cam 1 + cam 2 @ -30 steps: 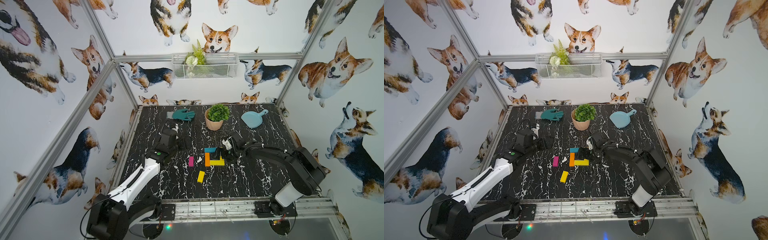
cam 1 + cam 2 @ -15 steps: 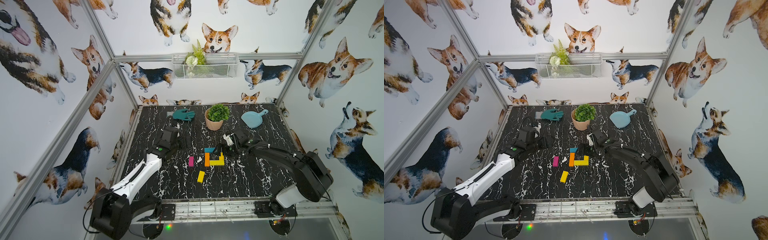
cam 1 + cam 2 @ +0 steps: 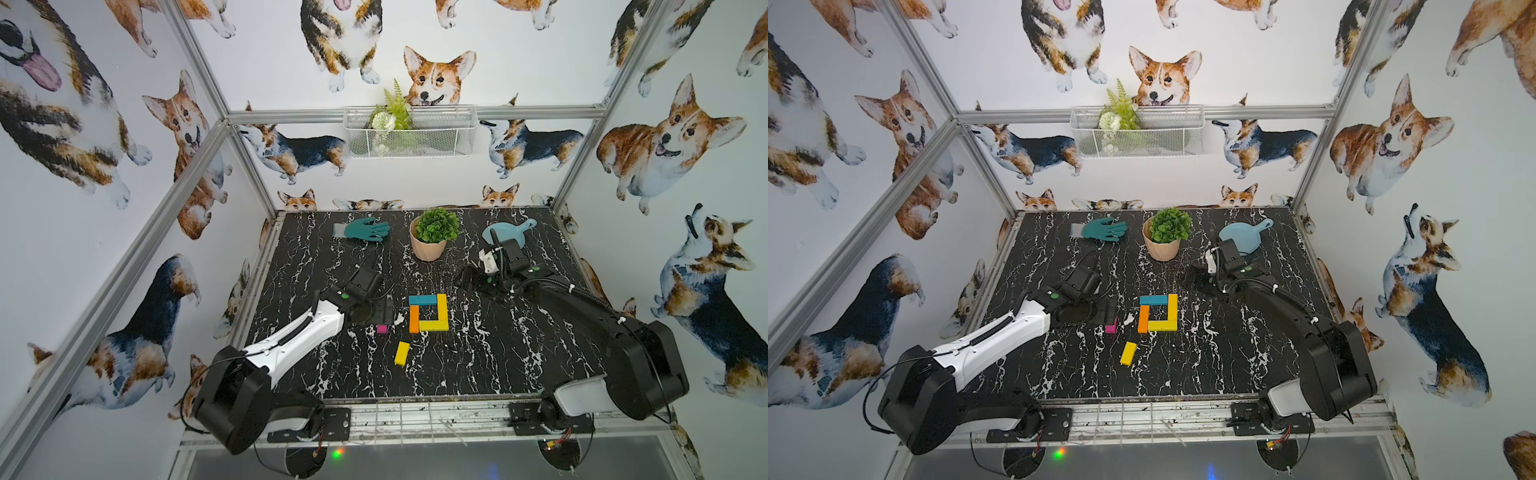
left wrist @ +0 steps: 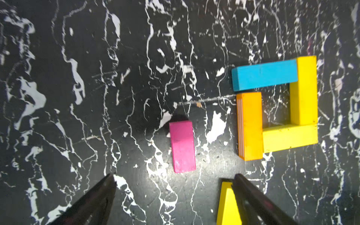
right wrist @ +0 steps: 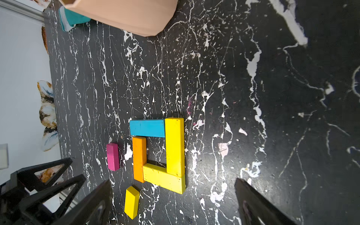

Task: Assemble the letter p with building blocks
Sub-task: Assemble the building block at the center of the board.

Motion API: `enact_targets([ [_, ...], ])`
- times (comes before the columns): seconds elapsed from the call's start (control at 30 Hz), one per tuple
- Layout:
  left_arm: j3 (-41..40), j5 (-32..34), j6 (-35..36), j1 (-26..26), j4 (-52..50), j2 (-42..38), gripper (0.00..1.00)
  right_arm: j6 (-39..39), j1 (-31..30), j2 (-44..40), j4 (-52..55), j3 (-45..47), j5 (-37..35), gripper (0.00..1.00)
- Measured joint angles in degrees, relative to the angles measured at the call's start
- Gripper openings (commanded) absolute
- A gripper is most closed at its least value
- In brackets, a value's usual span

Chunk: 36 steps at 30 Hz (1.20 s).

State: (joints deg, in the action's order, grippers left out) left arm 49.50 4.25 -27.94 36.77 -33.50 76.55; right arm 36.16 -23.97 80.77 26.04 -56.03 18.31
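Four joined blocks (image 3: pixel 434 325) on counter (image 3: pixel 498 353), pink block (image 4: pixel 182 146) loose. Wide open, empty: left end effector (image 4: pixel 174 176) above it, right end effector (image 5: pixel 173 179) well apart.

1. left arm (image 3: pixel 299 332): white and black, based at 7 o'clock of the counter (image 3: pixel 478 365), stretched low toward the centre.
2. left gripper (image 4: pixel 174 176): aimed down at the counter, fingers (image 4: pixel 97 198) spread wide, gripping nothing.
3. right arm (image 3: pixel 582 307): black, based at 5 o'clock, reaching toward 1 o'clock.
4. right gripper (image 5: pixel 173 181): held above the counter, fingers (image 5: pixel 257 204) spread wide, empty.
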Motion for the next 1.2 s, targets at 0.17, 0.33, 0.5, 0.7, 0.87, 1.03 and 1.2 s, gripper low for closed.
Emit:
enact_targets([
  [0.17,1.1,0.8,-2.8,9.1,-1.8,3.1,0.93,-0.2,0.1,-0.9,0.1,1.2,0.9,1.0],
  [0.33,4.6,2.0,-5.4,19.1,-4.0,8.6,0.9,-0.2,0.8,-1.6,0.2,2.4,1.4,1.0],
  [0.5,5.0,2.2,-7.9,23.1,-5.1,11.2,0.88,-0.2,2.3,-2.8,0.3,2.8,1.8,1.0],
  [0.7,4.5,2.3,-9.8,24.0,-4.9,11.4,0.87,-0.7,3.5,-4.0,0.4,3.5,2.0,1.0],
  [0.87,3.2,2.2,-10.4,24.0,-4.0,12.9,0.82,-1.5,4.5,-5.0,1.4,3.6,2.2,1.0],
  [1.03,1.7,1.9,-11.2,24.0,-2.3,13.8,0.66,-1.9,6.1,-6.1,2.0,3.5,1.9,0.99],
  [1.2,1.5,1.4,-11.3,23.6,-1.0,15.0,0.54,-3.0,7.1,-6.4,2.9,3.3,1.9,0.99],
])
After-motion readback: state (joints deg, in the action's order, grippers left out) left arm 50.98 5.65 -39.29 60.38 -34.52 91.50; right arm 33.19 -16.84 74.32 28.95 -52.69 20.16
